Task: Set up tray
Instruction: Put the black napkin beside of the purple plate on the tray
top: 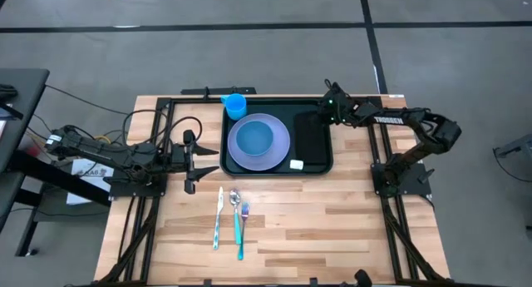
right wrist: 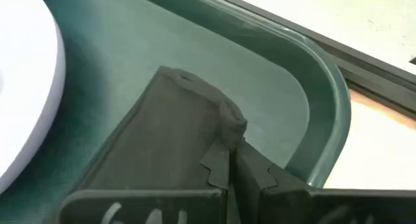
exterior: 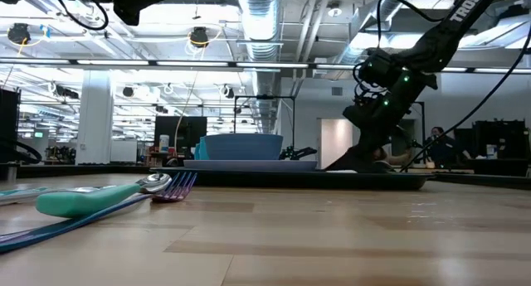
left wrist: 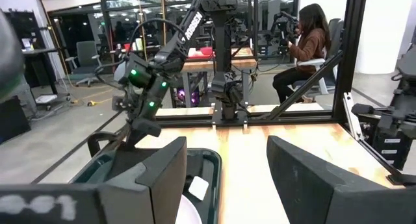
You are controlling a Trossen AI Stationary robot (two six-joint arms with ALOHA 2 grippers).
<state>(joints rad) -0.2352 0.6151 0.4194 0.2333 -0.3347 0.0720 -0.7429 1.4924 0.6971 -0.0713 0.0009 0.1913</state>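
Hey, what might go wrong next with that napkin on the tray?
1. The right gripper is shut on the napkin's corner at the tray rim; pulling away could drag or bunch the napkin, already puckered at the pinch.
2. The napkin lies close beside the plate; a sideways shift could push it under or onto the plate's edge.
3. The cup stands at the tray's far edge, near the plate; a jolt to the tray might tip it.

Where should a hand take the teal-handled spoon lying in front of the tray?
Grip the spoon mid-handle, coming straight down from above with fingers across it. It lies flat, handle pointing away from the tray, close between the knife and fork, so a narrow pinch seems safest.
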